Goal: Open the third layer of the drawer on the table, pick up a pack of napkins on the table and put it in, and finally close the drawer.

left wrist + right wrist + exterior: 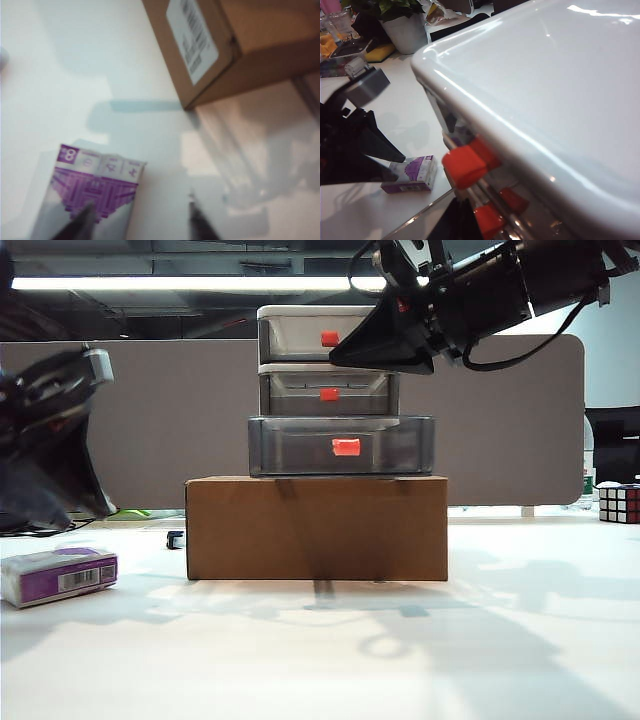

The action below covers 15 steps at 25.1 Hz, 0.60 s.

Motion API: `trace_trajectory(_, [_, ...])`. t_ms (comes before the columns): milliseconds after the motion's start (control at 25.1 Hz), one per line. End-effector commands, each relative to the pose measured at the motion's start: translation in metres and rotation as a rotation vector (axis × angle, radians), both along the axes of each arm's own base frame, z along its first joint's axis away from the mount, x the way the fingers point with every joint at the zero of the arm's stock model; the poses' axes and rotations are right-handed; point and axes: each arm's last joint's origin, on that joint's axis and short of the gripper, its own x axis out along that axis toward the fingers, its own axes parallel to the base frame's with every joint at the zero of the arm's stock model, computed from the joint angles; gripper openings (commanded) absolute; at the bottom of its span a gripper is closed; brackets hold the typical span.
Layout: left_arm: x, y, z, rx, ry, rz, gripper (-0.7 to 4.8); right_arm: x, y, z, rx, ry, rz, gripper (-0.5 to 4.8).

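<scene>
The white bench (pixel 520 640) carries a brown cardboard box (pixel 316 528), and the drawer (pixel 335 390) stands on top of it, fronts toward the exterior camera. Its third layer (pixel 340 446) juts out past the two trays above. The pack of napkins (pixel 60 576) lies flat on the bench, well left of the box, long axis running left to right, barcode end nearer the box. My left pincer (pixel 140 220) hovers over the pack, fingers spread, nothing pinched. My right pincer (pixel 385 340) hangs beside the drawer's top tray, shut on nothing. A Rubik's cube (pixel 618 504) sits far right.
</scene>
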Motion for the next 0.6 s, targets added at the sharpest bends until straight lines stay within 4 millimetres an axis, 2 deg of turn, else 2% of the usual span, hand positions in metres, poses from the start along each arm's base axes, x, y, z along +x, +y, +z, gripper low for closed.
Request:
trace_trajectory(40, [0.0015, -0.0026, -0.0029, 0.048, -0.061, -0.194, 3.59, 0.0001, 0.0002, 0.0039, 0.011, -0.013, 0.005, -0.06])
trace_trajectory(318, [0.0045, 0.0017, -0.0070, 0.281, -0.125, -0.224, 3.73, -0.0008, 0.0003, 0.0020, 0.006, 0.009, 0.023, -0.06])
trace_trajectory(597, [0.0066, 0.0024, -0.0117, 0.313, -0.105, -0.204, 3.73, -0.0008, 0.0003, 0.0019, 0.006, 0.009, 0.023, -0.06])
